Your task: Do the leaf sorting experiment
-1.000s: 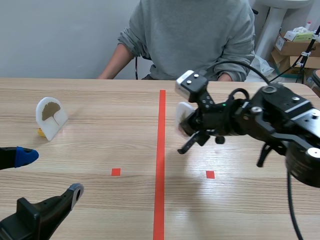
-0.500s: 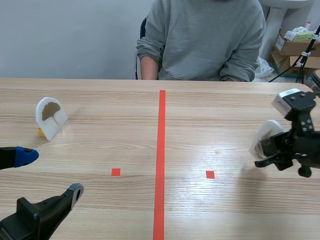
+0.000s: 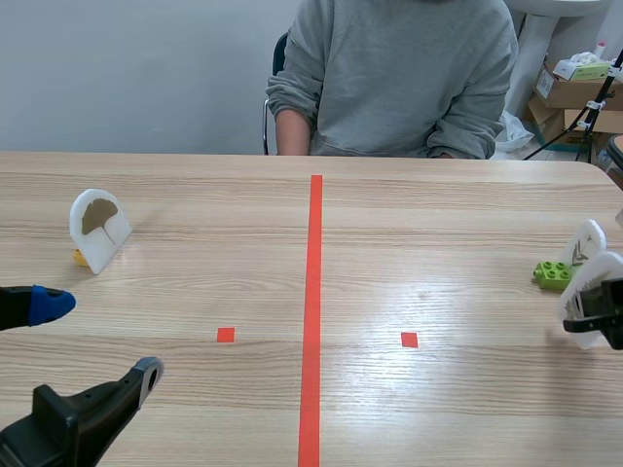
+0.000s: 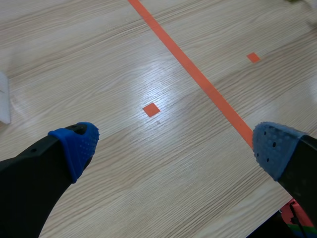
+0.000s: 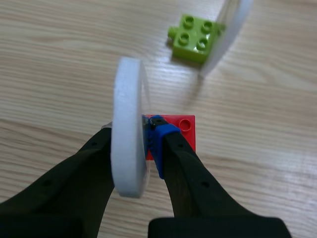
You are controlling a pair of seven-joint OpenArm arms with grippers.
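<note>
At the far left of the table [image 3: 195, 195], first disc [image 3: 97, 226], white with a brown leaf on its face, stands upright on a yellow foot, well apart from everything else. My left gripper [image 3: 97, 336] hangs low and near me, fingers spread wide, nothing between them; its wrist view shows only bare wood and tape marks below. Red tape line [image 3: 313, 292] splits the table down the middle, and a person [image 3: 399, 78] sits across from me. At the right edge, second disc [image 3: 584, 241] stands against a green brick [image 3: 552, 274]. Just beside it, my right gripper [image 5: 131, 144] is clamped on the rim of the held disc [image 5: 126, 148], which is fixed to a red brick [image 5: 179, 130]. That disc is edge-on in the wrist view, but its leaf is partly visible in the scene view. Cannot tell whether the red brick touches the wood. Risks: releasing before the brick sits flat would likely topple the disc, which looks top-heavy on a small foot. Drifting toward the green brick could knock second disc over. The pinch is on a thin rim, so the piece may twist in the pads.
</note>
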